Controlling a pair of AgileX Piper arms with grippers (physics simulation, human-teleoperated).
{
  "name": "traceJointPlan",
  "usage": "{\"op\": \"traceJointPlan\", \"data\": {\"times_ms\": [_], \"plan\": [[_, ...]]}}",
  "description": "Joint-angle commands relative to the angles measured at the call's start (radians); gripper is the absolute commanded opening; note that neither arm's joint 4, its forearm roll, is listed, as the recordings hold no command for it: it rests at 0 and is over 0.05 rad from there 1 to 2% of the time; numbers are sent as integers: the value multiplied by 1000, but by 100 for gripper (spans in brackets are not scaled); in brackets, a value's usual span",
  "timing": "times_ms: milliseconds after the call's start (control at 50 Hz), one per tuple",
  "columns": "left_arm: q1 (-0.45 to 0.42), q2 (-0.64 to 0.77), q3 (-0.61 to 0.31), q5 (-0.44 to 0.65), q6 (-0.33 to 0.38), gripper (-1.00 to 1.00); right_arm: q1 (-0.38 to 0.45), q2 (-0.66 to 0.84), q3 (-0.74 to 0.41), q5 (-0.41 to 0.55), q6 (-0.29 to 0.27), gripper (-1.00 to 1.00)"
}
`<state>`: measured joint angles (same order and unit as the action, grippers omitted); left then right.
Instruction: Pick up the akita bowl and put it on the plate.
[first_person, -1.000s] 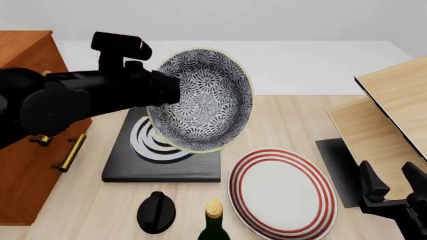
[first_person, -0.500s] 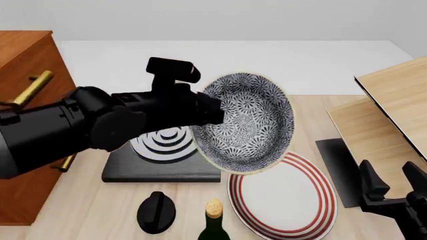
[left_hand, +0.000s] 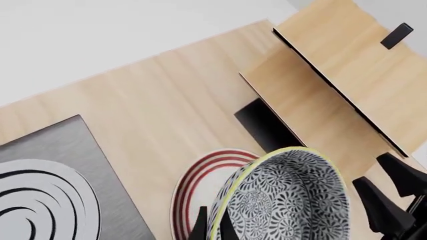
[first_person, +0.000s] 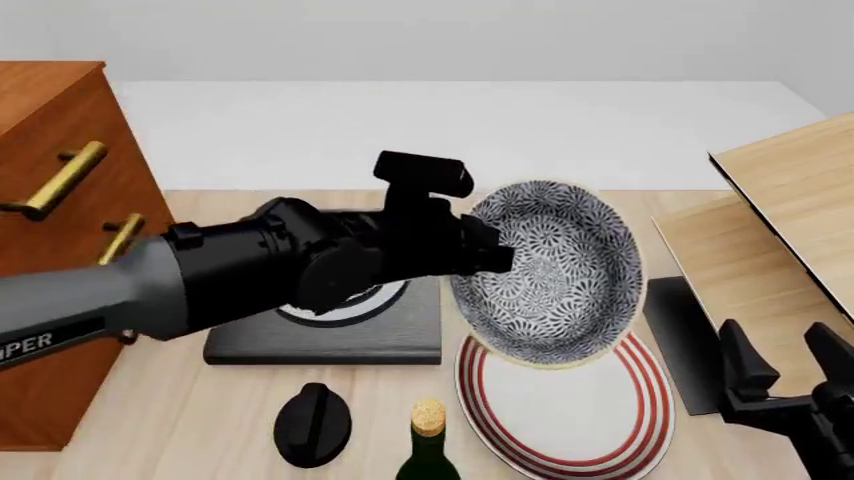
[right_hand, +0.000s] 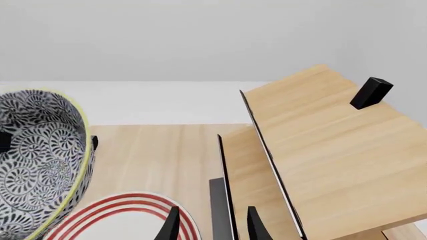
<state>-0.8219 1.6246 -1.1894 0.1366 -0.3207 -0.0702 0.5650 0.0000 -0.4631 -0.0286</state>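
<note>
Table (first_person: 561, 215): left tool (left_hand: 212, 226) clamps akita bowl (first_person: 554, 270) rim.

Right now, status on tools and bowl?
Left tool shut on akita bowl, tilted, airborne over plate. Right tool open, idle. Bottle beside plate.

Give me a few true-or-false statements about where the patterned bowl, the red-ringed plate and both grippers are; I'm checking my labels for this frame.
1. The left gripper holds the black-and-white floral bowl by its rim. True.
2. The bowl sits flat on the round white red-ringed plate. False: it is tilted, in the air above the plate.
3. The right gripper is shut on the plate. False: it is open and holds nothing.
4. A cork-topped green bottle stands beside the plate. True.
</note>
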Motion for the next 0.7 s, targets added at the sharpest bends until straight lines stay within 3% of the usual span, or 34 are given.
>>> {"op": "traceJointPlan", "data": {"times_ms": [20, 700], "plan": [[-15, 79, -36, -29, -17, -100, -1, 6, 0, -6, 0, 100], [-44, 256, -40, -149, -94, -100, -4, 31, 0, -27, -2, 100]]}}
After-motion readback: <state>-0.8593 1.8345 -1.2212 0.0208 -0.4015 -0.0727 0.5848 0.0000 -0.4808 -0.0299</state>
